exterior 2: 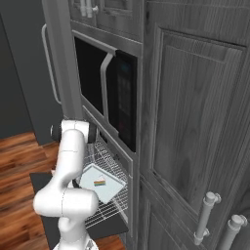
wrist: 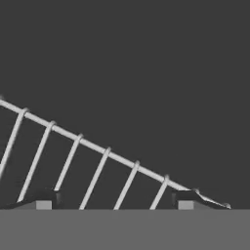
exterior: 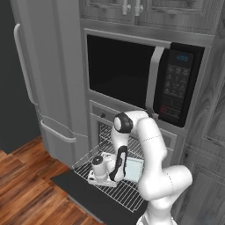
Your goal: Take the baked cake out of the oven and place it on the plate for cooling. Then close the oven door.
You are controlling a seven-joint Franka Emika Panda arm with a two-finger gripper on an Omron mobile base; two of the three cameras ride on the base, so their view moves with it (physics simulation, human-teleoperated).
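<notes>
Pincer (wrist: pixel 114 199) spread wide, holding nothing, tips low over pulled-out wire rack (wrist: pixel 93 161) above lowered oven door (exterior: pixel 83 193). Tray (exterior 2: pixel 100 184) with cake (exterior 2: pixel 100 182) just beside pincer.

The oven door (exterior: pixel 83 193) lies dark charcoal under a silver wire rack (exterior: pixel 127 191). A pale blue-white tray (exterior 2: pixel 105 184) carries a small cake (exterior 2: pixel 99 183) striped red and green. The microwave (exterior: pixel 132 74) is black, the cabinets (exterior 2: pixel 195 122) grey woodgrain, the floor (exterior: pixel 26 184) reddish-brown planks. The fingers (wrist: pixel 44 200) are dark.
</notes>
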